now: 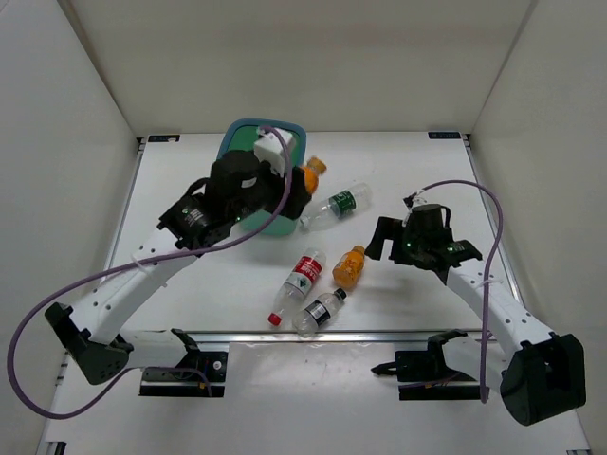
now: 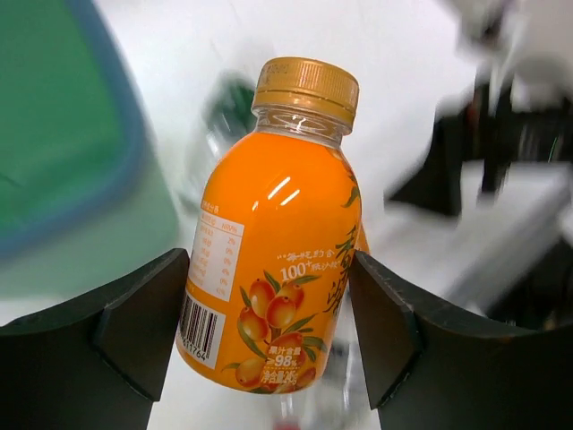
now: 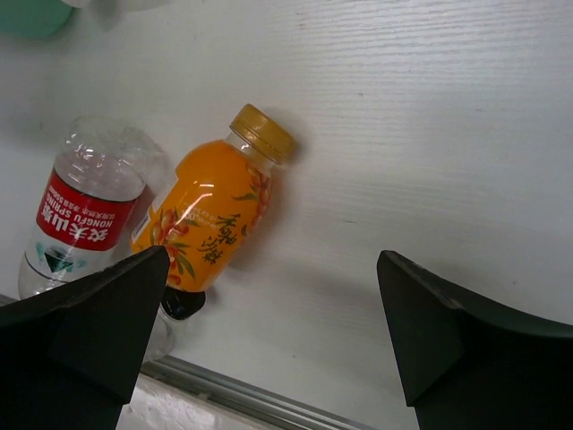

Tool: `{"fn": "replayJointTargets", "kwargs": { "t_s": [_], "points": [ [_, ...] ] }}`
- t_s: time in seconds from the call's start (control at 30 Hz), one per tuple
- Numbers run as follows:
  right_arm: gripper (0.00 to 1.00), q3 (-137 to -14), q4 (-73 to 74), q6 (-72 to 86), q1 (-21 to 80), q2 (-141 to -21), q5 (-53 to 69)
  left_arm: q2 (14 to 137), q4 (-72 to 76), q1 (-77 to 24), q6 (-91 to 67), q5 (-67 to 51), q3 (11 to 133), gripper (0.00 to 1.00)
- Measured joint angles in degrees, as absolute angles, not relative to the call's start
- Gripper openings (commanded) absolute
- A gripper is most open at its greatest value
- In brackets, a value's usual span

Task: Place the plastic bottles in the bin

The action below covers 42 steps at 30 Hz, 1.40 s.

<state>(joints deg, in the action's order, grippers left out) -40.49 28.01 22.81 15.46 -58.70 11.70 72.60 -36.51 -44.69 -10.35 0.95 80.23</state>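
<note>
The orange bottle (image 2: 277, 242) I'm carrying shows no juice in its clear neck, so I can't tell how full or heavy it is: stiff-walled, smooth and a bit slippery under its glossy label. My left pincer (image 2: 267, 296) is clenched on its lower body, one finger on each side, cap pointing away from my wrist. That is a fair hold, since the belly is wide and gives the most contact. It hangs lifted, just beside the right rim of the bin (image 1: 248, 133), not over the mouth as far as I can tell.

On the bench (image 1: 427, 171) lie the second orange bottle (image 3: 210, 215), its neck just as clear, and beside it the red-label bottle (image 3: 85, 210). The black-label bottle lies close by them, the green-label bottle (image 1: 337, 207) farther off. The clear ones look empty, so probably light and crushable; I'd take them mid-body, gently.

My right pincer (image 3: 273, 260) is released, spread wide above the second orange bottle, touching nothing.
</note>
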Motion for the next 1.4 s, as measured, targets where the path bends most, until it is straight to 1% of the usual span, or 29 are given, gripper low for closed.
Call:
{"fn": "replayJointTargets", "kwargs": {
  "t_s": [0.03,0.1,0.13,0.2,0.23,0.33,0.4,0.43,0.57,0.63,0.73,0.93,1.07,1.17,1.23,1.27,1.3,1.33,1.4],
  "points": [
    [0.99,-40.49,27.29,23.75,16.36,-59.31,10.52,72.4,-34.3,-44.27,-10.66,3.2,81.6,0.37],
    [0.99,-40.49,26.0,24.88,18.72,-60.58,8.03,72.51,-29.71,-42.61,-11.31,7.46,83.13,0.51],
    [1.0,-40.51,25.45,25.43,20.08,-61.19,6.85,72.93,-27.73,-41.52,-11.73,9.69,83.66,0.53],
    [1.0,-40.51,24.23,26.39,22.5,-62.92,4.86,75.05,-24.32,-38.81,-12.58,14.5,84.93,0.52],
    [0.99,-40.6,23.73,26.96,23.4,-63.81,4.25,76.34,-22.76,-37.76,-12.86,16.58,85.3,0.59],
    [1.0,-40.88,22.0,28.47,25.98,-67.4,2.31,80.49,-19.14,-34.5,-13.43,21.43,85.21,0.6],
    [0.99,-42.11,21.91,29.58,27.4,-70.43,-0.1,82.94,-18.81,-32.95,-14.11,22.55,85.14,0.94],
    [0.99,-43.24,22.04,30.3,28.08,-72.2,-1.39,84.14,-18.94,-32.29,-14.28,23.0,85.14,0.98],
    [0.99,-46.39,21.56,33.1,29.04,-76.99,-3.51,86.11,-19.94,-31.81,-14.39,24.05,85.12,0.99],
    [1.0,-46.63,21.58,34.46,29.3,-78.32,-3.99,85.32,-20.36,-32.4,-14.26,24.03,85.12,0.98],
    [0.98,-46.63,22.37,35.81,30.39,-79.75,-5.61,82.37,-21.8,-33.47,-14.31,23.64,84.38,0.99],
    [0.98,-46.28,21.26,37.06,32.69,-79.88,-5.74,64.95,-26.63,-35.29,-17.08,16.51,70.5,0.99],
    [0.91,-45.1,19.53,37.76,33.78,-80.2,-5.34,55.51,-31.51,-33.93,-20.18,13.89,63.4,0.99],
    [0.84,-43.57,18.28,38.44,34.54,-80.6,-4.08,52.36,-36.1,-31.2,-22.06,13.85,60.42,0.99],
    [0.72,-43.03,18.04,38.94,34.92,-81.41,-3.6,51.44,-38.0,-30.02,-23.16,13.89,58.52,0.98],
    [0.67,-42.92,18.0,39.07,35.11,-81.76,-3.55,51.13,-38.79,-29.95,-23.51,13.82,57.67,0.98],
    [0.51,-42.83,18.0,39.33,35.24,-82.08,-3.55,50.89,-39.62,-29.91,-23.9,13.41,56.73,0.99],
    [0.43,-42.78,18.06,39.46,35.24,-82.19,-3.53,50.78,-40.25,-29.74,-24.16,12.97,56.03,0.99],
    [0.41,-42.78,18.13,39.64,35.09,-82.06,-3.11,50.54,-40.64,-29.28,-24.45,11.92,54.57,0.99]
  ]
}}
